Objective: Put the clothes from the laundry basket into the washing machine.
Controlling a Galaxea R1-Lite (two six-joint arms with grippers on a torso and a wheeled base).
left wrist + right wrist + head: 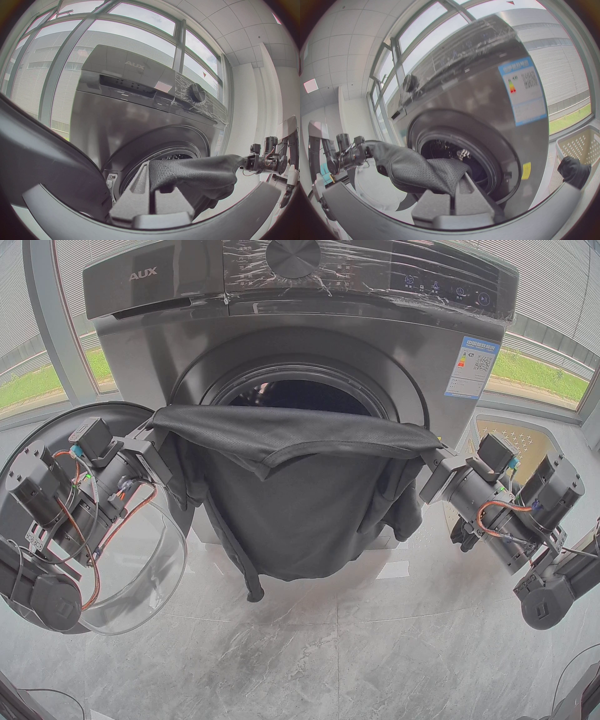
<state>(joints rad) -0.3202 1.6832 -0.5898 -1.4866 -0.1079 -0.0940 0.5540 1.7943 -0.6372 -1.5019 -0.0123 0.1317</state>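
Currently, in the head view, the dark garment (294, 490) hangs stretched between the two hands in front of the washing machine (300, 334). The left hand (155, 435) is clamped on one upper corner and the right hand (433, 459) on the other. The top edge of the garment spans the lower half of the drum opening (300, 396), and the rest hangs down above the grey floor (312, 646) without touching it. The door (134, 565) stands swung open on the robot's left, behind the left arm. The laundry basket (519, 440) sits on the floor to the right of the machine.

In the left wrist view, the left hand (152, 187) is closed on the perforated fabric of the garment (193, 175). The fabric runs across to the right hand (247, 163), which grips its far end. The open door (47, 162) lies just beside the left hand.

In the right wrist view, the right hand (454, 190) is closed on the garment (418, 172). The left hand (364, 152) holds the opposite end. A second dark garment (574, 170) hangs over the rim of the laundry basket (581, 145).
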